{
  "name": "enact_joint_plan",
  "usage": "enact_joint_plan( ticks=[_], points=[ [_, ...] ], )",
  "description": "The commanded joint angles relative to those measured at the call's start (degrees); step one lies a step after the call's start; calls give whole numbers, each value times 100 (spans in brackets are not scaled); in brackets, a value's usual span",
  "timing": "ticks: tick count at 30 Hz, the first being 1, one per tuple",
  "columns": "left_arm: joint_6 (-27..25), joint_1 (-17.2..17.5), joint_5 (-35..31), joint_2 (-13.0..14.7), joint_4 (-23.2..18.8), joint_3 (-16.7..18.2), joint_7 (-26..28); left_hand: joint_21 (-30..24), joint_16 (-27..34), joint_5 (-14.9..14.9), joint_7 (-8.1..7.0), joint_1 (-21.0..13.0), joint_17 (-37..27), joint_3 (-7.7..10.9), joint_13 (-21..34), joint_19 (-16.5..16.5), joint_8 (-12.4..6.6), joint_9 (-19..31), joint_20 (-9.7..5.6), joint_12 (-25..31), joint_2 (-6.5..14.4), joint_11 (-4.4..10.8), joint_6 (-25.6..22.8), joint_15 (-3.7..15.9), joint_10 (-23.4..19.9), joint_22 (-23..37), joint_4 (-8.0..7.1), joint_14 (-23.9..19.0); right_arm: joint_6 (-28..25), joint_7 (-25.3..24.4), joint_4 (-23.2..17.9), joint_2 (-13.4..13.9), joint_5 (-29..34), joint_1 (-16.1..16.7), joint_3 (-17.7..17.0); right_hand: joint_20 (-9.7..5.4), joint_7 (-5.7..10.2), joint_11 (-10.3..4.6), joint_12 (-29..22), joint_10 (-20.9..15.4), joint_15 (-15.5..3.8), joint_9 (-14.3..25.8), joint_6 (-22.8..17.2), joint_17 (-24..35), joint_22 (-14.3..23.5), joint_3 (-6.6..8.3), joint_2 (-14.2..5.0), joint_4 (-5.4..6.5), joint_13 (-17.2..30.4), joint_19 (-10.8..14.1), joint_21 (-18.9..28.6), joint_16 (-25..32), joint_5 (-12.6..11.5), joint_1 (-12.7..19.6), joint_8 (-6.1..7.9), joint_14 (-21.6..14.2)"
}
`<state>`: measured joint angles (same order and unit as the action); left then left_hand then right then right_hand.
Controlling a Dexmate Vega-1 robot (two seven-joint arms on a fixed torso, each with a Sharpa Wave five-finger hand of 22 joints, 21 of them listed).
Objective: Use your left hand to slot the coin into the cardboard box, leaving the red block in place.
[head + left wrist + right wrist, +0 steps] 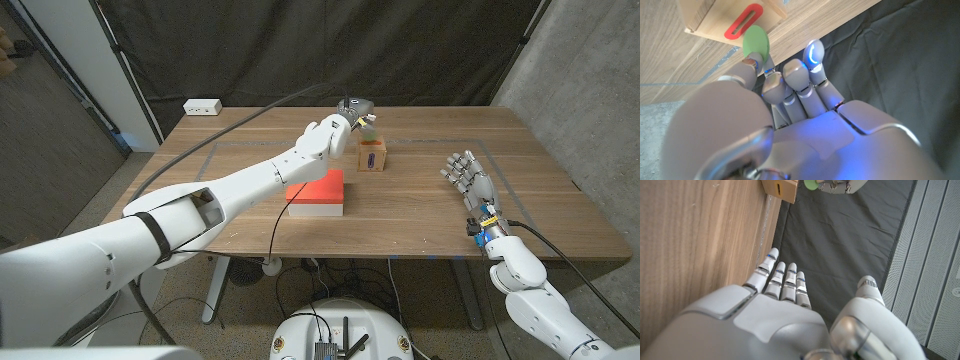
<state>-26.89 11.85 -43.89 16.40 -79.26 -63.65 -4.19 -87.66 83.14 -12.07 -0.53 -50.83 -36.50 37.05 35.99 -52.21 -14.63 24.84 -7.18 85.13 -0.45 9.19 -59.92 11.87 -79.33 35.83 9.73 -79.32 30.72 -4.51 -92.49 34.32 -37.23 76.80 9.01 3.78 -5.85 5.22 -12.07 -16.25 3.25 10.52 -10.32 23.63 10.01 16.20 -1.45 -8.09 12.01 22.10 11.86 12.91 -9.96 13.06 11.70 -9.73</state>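
Note:
A small cardboard box (372,156) stands on the table past the middle, with a red-rimmed slot (743,21) in its top. My left hand (345,122) hovers just above and behind the box, pinching a green coin (756,42) between thumb and finger. The coin (368,122) hangs a little short of the slot, apart from it. A red block (316,189) lies on a white base in front of the box, under my left forearm. My right hand (467,174) stands at the right, fingers spread and holding nothing. The box corner (780,188) and coin (811,184) also appear in the right wrist view.
A white power strip (202,105) lies at the table's far left corner. Dark curtains hang behind the table. A black cable (275,235) droops from my left arm over the front edge. Bare wood (440,220) stretches between the block and my right hand.

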Motion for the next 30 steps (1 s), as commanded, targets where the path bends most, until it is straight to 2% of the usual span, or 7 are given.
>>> enact_joint_plan(
  ticks=[1, 15, 30],
  points=[
    [80, -92, 120, -150, 289, -111, 118, -21, 1, -14, -26, -61, -55, -7, -11, 4, -26, 19, -488, 0, 2, 10, -6, 8, -29, -4, 9, -13, 39, 5, 48, -35, -58, 22, -29, 9, -21, 5, 12, -46, 6, 31, -31, 3, 12, 7, -58, -28, -4, 53, -11, 16, -28, 5, -24, -34],
    [134, -166, 182, -209, 518, -214, 246, -24, -49, -14, -29, -94, -6, -37, -21, 13, -19, 7, -488, -19, -25, 14, -12, 9, -27, -57, 20, -5, 33, 2, 48, -24, -47, 33, -40, 11, -23, 7, 17, -38, 10, 32, -35, -3, 12, 7, -60, -28, -5, 46, -20, 16, -29, 5, -24, -37],
    [40, -169, 240, -151, 377, -223, 161, -29, -58, -16, -28, -99, -25, -63, 33, 28, -15, 5, -488, 2, -40, 14, -2, 8, -15, -88, 10, -5, 45, 8, 34, -3, 7, 25, -37, 9, -9, 5, 13, -51, 11, 32, -39, -8, 12, 5, -59, -27, -5, 52, -23, 14, -28, 3, -25, -36]
  ],
)
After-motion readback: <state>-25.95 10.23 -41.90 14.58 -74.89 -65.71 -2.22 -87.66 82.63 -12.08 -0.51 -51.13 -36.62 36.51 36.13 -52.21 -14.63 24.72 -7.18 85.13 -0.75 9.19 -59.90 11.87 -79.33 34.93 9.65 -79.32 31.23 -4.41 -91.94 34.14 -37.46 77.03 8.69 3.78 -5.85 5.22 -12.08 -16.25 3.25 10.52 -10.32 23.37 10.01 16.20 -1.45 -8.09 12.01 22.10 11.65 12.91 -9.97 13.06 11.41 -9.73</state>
